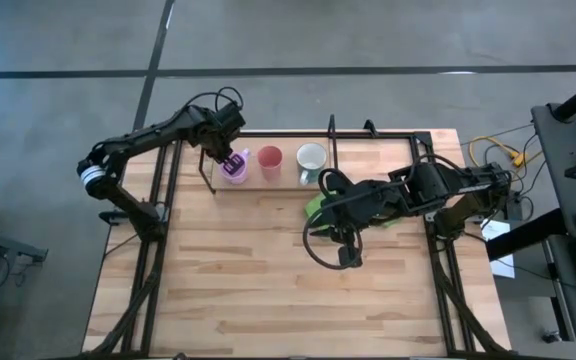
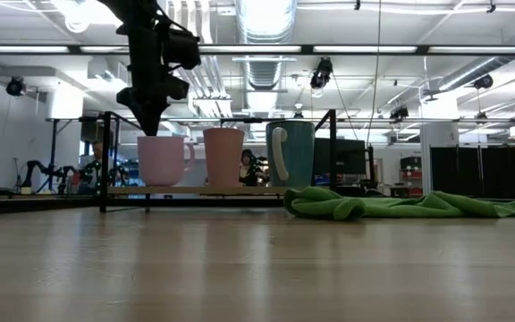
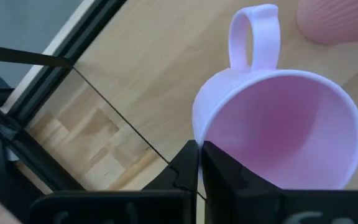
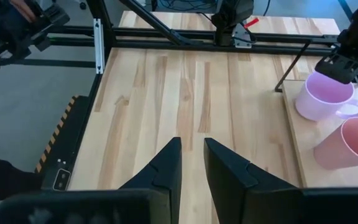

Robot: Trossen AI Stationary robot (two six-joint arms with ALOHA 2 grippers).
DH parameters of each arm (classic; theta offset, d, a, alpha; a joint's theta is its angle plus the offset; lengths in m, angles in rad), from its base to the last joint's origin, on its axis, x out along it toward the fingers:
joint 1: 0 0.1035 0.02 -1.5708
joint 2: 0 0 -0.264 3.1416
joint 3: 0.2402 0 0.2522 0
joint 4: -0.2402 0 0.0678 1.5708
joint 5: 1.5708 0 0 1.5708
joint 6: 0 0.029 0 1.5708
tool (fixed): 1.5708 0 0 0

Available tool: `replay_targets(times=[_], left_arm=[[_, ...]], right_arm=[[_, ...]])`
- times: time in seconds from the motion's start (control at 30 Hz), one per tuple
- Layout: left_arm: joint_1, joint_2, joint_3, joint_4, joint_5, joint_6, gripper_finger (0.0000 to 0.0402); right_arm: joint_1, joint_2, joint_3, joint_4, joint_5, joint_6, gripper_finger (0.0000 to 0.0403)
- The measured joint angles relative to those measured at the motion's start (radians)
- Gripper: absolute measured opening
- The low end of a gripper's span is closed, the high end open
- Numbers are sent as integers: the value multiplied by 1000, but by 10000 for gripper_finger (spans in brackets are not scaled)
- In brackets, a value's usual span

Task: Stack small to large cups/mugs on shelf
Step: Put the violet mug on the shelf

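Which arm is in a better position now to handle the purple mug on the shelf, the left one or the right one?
Left. The left gripper hangs right at the purple mug on the shelf, its fingers at the rim. The right gripper hovers over bare table, away from the cups.

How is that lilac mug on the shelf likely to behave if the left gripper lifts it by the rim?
The lilac mug looks rigid and empty, so probably light. The left gripper pinches its rim at one side, so the mug may tilt as it rises. Its smooth wall might slip; the handle adds off-centre weight.
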Motion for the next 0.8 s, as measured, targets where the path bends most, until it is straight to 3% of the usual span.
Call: replay_targets(times=[0.13,0.47,0.8], left_arm=[[0,16,0,0,16,3,8],[0,30,12,2,-21,26,73],[-3,28,24,-10,-13,26,76]], right_arm=[[0,0,0,-1,0,6,63],[0,0,0,-1,0,6,63],[-12,0,0,-5,1,6,63]])
